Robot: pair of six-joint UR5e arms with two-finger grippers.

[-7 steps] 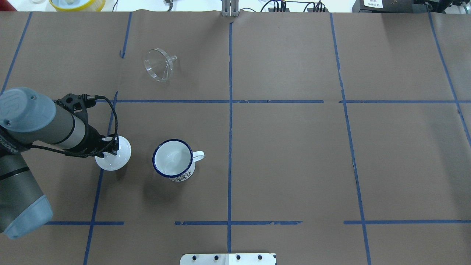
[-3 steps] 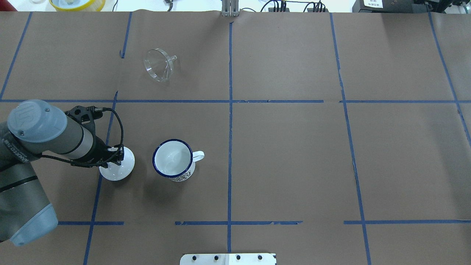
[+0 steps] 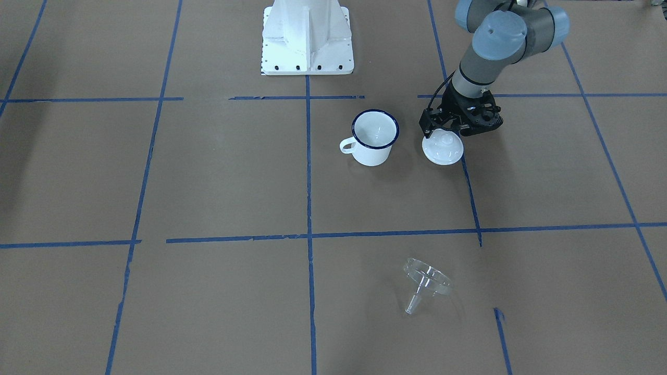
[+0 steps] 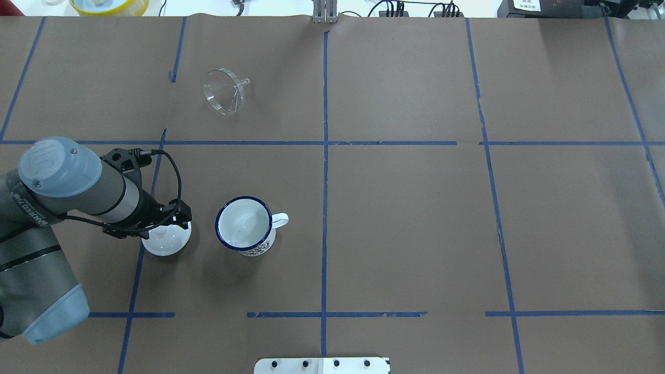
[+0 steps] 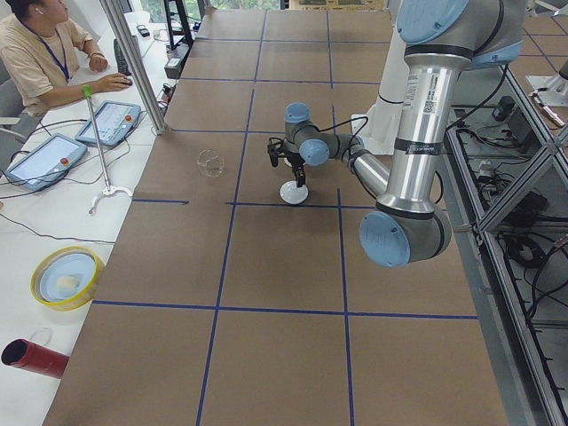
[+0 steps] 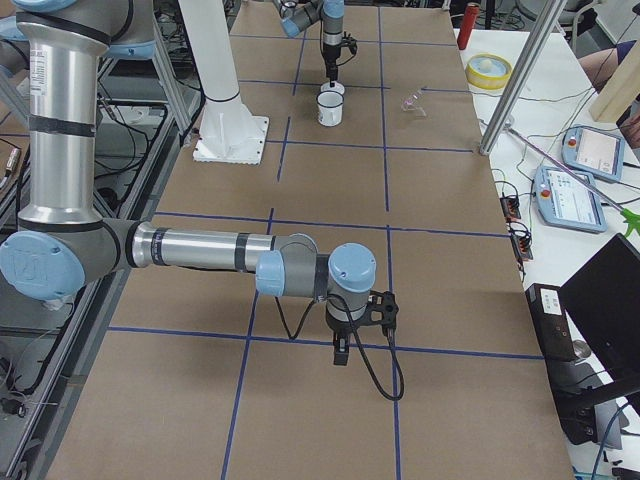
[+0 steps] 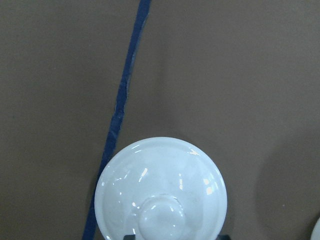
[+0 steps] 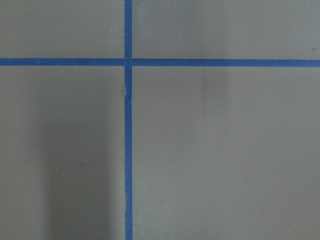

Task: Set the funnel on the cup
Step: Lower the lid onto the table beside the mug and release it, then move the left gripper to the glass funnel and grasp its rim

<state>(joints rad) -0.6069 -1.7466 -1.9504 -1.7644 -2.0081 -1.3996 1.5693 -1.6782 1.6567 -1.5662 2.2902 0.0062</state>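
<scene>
Funnel [image 4: 224, 96] lying tipped, well apart from upright cup [image 4: 244, 226] | left gripper [image 4: 172, 221] above white lid [image 4: 165, 241], grip indeterminate | right gripper [image 6: 342, 352] grip indeterminate

The overhead camera looks down from the counter [image 4: 415, 234] edge by the robot base [image 3: 307, 41]. The front camera faces it from the opposite edge, and both share the cup [image 4: 244, 224]. Side cameras look along from each end. Wrist cameras hang close, facing down.

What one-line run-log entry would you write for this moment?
left gripper: over lid knob, grip unclear | cup: upright, uncovered, lid beside it | funnel: on its side, untouched | right gripper: far off
</scene>
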